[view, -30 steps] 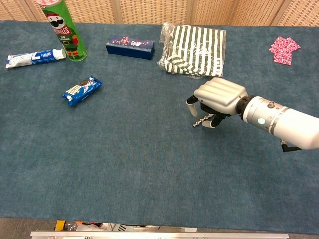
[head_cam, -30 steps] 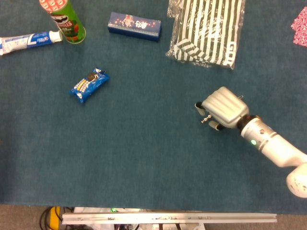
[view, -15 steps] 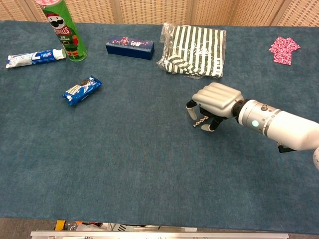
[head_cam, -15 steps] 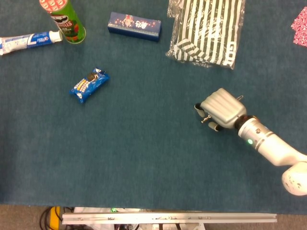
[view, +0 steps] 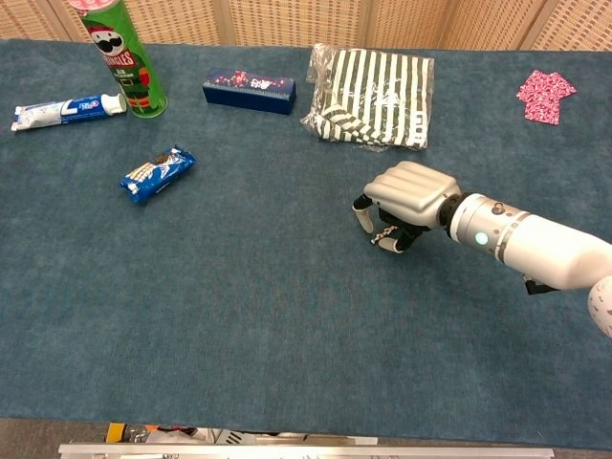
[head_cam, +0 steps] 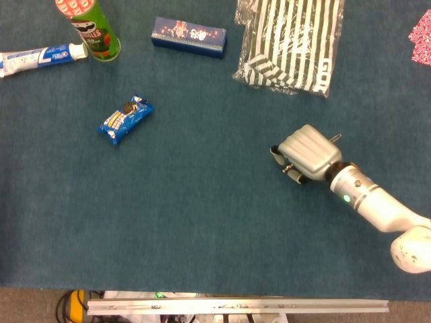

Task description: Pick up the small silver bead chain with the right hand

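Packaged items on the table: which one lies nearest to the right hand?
The striped cloth in its clear bag, at the far edge just beyond the right hand. The blue box, snack packet, toothpaste and green can lie farther left.

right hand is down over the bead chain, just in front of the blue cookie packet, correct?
Not the cookie packet. The right hand is over the bead chain just in front of the striped bagged garment; the chest view shows it. The blue cookie packet lies far off to the left.
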